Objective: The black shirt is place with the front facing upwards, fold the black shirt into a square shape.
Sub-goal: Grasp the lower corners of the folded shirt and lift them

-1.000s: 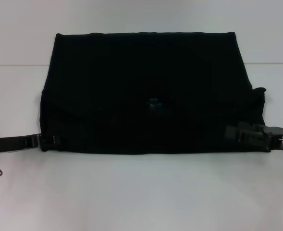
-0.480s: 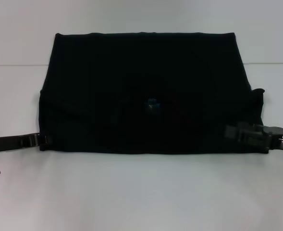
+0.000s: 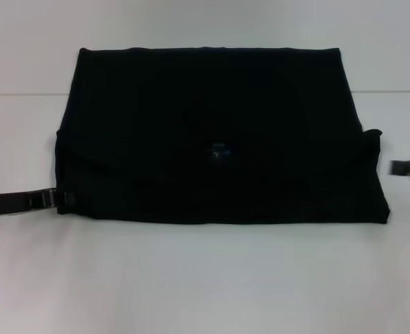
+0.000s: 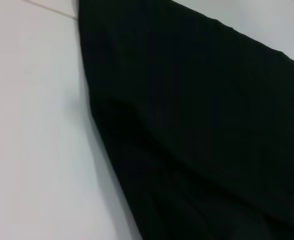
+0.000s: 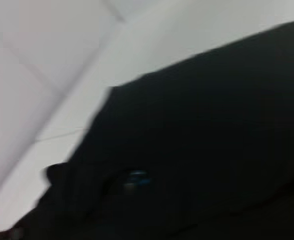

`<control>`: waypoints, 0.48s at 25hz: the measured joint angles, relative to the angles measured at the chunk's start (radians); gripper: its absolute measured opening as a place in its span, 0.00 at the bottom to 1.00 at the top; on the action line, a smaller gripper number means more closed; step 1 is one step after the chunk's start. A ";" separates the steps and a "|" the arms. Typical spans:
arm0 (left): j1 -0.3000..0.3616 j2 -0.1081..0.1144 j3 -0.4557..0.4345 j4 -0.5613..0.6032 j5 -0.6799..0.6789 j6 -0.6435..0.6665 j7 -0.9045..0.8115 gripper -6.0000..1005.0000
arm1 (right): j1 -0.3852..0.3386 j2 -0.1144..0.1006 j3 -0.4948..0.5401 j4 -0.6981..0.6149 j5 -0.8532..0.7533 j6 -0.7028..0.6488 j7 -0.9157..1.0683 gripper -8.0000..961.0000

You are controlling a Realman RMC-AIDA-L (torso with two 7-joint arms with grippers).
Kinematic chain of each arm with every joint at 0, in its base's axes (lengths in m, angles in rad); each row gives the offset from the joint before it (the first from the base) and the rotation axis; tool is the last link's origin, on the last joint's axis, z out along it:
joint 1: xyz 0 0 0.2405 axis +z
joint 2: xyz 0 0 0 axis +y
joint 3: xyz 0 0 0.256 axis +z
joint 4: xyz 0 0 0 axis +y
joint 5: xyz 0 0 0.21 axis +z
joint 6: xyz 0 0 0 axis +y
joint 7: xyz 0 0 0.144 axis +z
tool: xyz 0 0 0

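The left gripper (image 3: pixel 60 199) touches the black shirt (image 3: pixel 218 132) at its near left corner — whether its fingers are apart or together is unclear. The shirt lies folded into a wide slab, bare white table (image 3: pixel 205 278) around every edge. The right gripper (image 3: pixel 408 168) hangs off the shirt's right edge, blurred — grip unclear.

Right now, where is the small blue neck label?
In the head view, the blue neck label sits near the middle of the black shirt, slightly toward its near edge.

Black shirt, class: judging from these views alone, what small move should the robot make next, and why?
Probably take a side edge and fold it inward. The black shirt lies as a wide rectangle, not a square; the left gripper sits at its near-left corner, the right gripper apart from it.
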 joint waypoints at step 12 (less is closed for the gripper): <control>-0.003 0.005 -0.001 0.004 -0.001 0.010 0.006 0.10 | 0.173 0.000 -0.078 -0.082 -0.402 0.019 0.343 0.98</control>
